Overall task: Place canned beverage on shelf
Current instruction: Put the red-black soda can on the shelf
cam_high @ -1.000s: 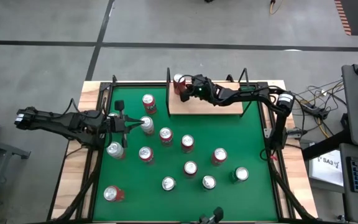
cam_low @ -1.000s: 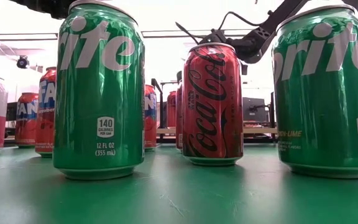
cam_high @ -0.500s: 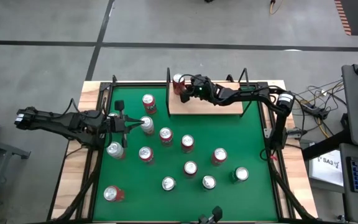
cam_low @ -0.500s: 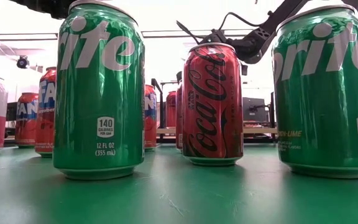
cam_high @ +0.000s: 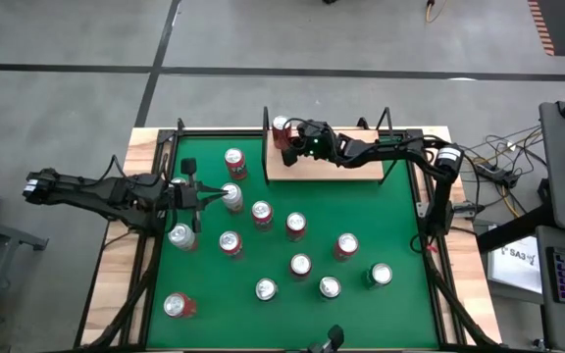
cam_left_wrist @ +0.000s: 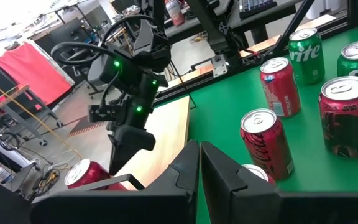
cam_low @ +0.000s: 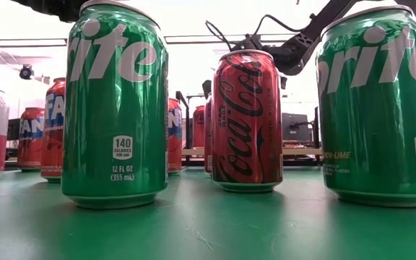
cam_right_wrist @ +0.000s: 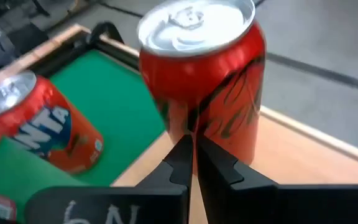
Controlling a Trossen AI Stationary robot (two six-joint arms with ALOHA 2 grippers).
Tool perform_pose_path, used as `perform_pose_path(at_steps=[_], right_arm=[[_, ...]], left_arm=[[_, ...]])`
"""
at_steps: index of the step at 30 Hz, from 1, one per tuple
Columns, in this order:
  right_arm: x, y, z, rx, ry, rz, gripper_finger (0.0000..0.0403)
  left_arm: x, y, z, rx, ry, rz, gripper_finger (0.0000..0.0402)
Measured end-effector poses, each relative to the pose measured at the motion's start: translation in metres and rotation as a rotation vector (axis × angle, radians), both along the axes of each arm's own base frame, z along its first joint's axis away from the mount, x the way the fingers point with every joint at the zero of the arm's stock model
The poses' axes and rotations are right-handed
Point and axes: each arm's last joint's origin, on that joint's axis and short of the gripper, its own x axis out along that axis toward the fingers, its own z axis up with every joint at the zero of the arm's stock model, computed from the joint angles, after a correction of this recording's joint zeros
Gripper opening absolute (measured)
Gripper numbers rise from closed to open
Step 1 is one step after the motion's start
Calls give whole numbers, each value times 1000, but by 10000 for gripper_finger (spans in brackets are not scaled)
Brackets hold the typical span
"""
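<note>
Two arms, high view: the right gripper (cam_high: 299, 138) is over the shelf (cam_high: 346, 165), just beside the red can (cam_high: 282, 126). The left gripper (cam_high: 207, 197) waits over the green table (cam_high: 400, 221), near a silver-topped can (cam_high: 231, 195).
Red can, high view: it stands at the left end of the shelf, next to a black post.
Low view: two big Sprite cans (cam_low: 114, 108) and a Coke can (cam_low: 246, 119) fill the front. The shelf is a thin tan strip far behind them. A dark arm (cam_low: 302, 43) shows up top.
Left wrist view: the left gripper (cam_left_wrist: 199, 163) has its fingers pressed together and holds nothing. Far off, the right gripper hangs beside the red can on the tan board.
Right wrist view: the right gripper (cam_right_wrist: 193, 142) is squeezed closed with nothing between its fingers. Its tips sit right in front of the red can, which stands straight up on the wood. I cannot tell if they touch. A Fanta can (cam_right_wrist: 42, 127) sits down on the green.
Step, my guess: the can looks placed, so the job is nearly done.
How to do it well: pull the right gripper straight back, slow and level, so it does not bump the can off the edge.
</note>
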Motion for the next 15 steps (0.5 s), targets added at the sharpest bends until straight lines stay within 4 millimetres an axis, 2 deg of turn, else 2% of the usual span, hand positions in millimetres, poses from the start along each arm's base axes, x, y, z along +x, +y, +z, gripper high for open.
perform_pose_path(at_steps=[15], right_arm=[[-3, -6, 0, -14, 2, -14, 12]], left_arm=[[0, 0, 0, 9, 3, -1, 0]])
